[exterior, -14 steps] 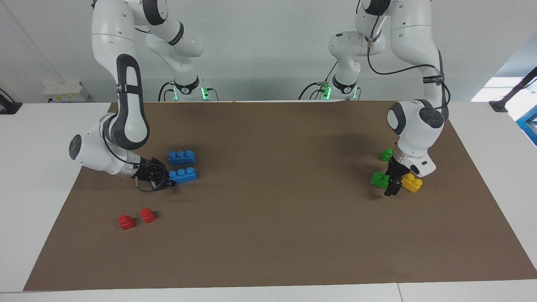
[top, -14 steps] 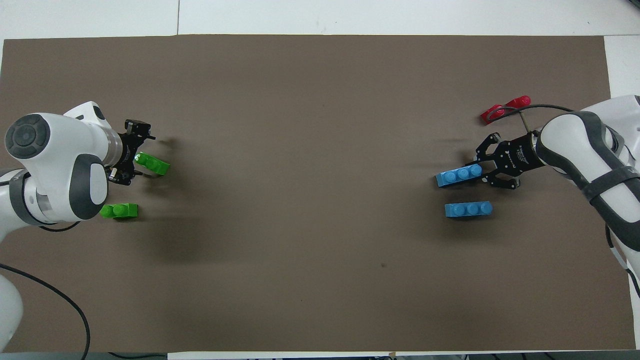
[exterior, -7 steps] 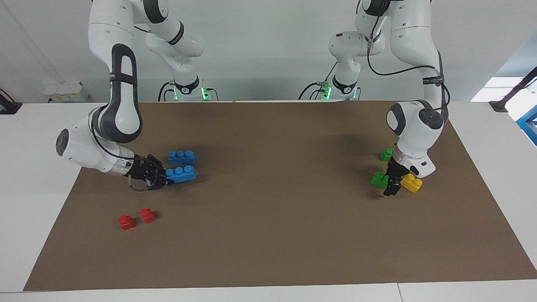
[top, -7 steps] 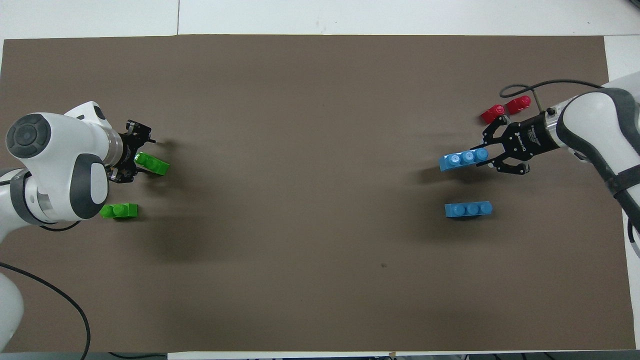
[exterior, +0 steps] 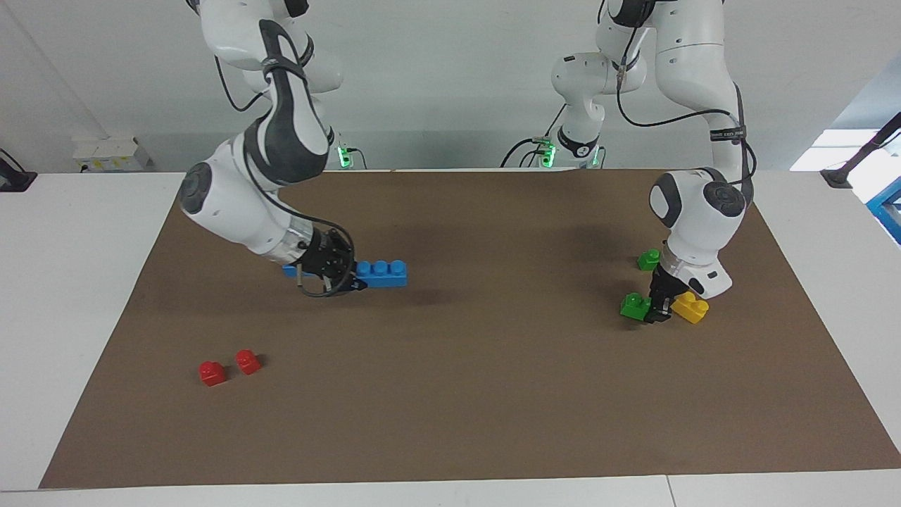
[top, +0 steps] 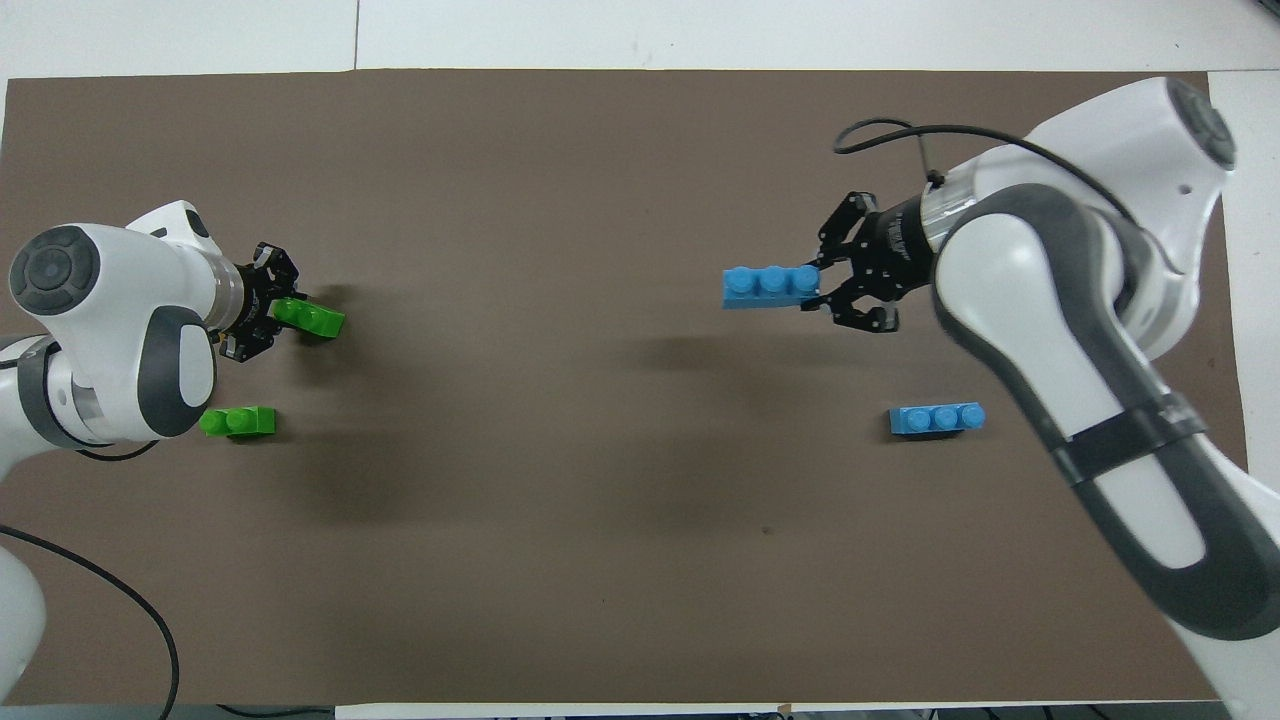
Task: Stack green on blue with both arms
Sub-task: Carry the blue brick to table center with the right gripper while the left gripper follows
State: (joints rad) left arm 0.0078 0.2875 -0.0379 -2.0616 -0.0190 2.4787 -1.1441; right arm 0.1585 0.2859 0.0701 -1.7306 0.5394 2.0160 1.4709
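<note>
Overhead view: left fingers [top: 283,312] grasp green brick [top: 315,319]; right fingers [top: 823,284] grasp blue brick [top: 771,287]; red bricks hidden.

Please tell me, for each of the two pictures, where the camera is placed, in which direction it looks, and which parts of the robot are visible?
Facing view: high across the table, looking toward the robots; both arms with bases show, right gripper holding a blue brick, left gripper on a green brick.
Overhead view: above the robots' end, looking steeply down; forearms and grippers show.
Shared: the brown mat, both held bricks, the other green brick.
</note>
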